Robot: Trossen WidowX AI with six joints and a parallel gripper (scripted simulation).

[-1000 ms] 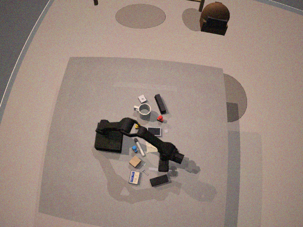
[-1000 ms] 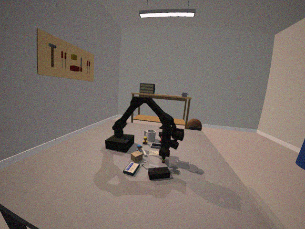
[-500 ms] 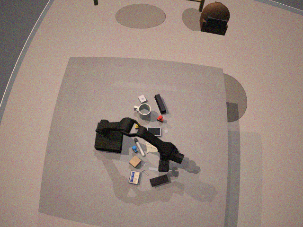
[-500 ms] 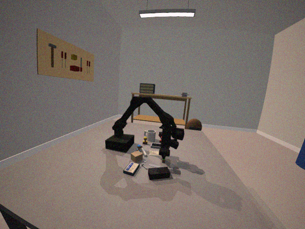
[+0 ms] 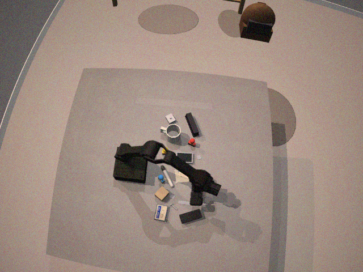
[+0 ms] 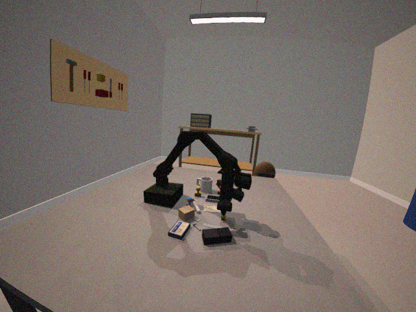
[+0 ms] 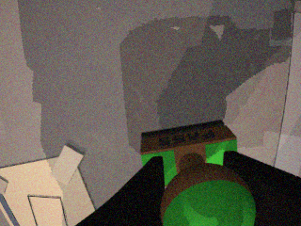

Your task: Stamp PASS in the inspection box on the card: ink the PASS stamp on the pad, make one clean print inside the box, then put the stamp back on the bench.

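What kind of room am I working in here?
Most likely a workshop: a pegboard of hand tools hangs on the wall, a wooden workbench with a lower shelf stands at the back, and a strip light hangs overhead.
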